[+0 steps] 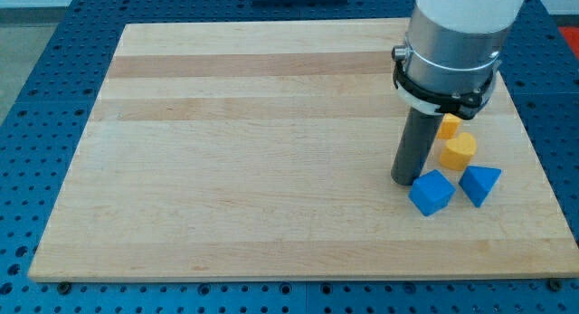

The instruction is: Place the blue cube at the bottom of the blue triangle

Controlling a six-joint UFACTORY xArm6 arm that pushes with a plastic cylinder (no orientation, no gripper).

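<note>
Watching this from the side, the rod's parked at the right end of the wooden surface (271,169), w/ my tip (403,181) sitting just left of and a bit farther back than the blue cube (431,191). Looks like it's touching the cube's far-left corner or v close, can't quite tell. No gripper on this rig btw, just a bare rod, so nothing to open or close.

The relation that matters imo: the cube lies right-and-nearer from the tip, and the blue triangle (480,184) is just right of the cube, small gap between them. Cube needs to end up on the near side of the triangle, so a push from where the tip is now would prob drive it toward the triangle rather than under it. I'd guess the tip wants to work around to the cube's far/left side and nudge it nearer then rightward.

Hidden stuff: two yellow blocks behind, the yellow heart-shaped block (459,150) is clear, the other yellow block (448,126) is half covered by the arm's collar, shape unclear.
</note>
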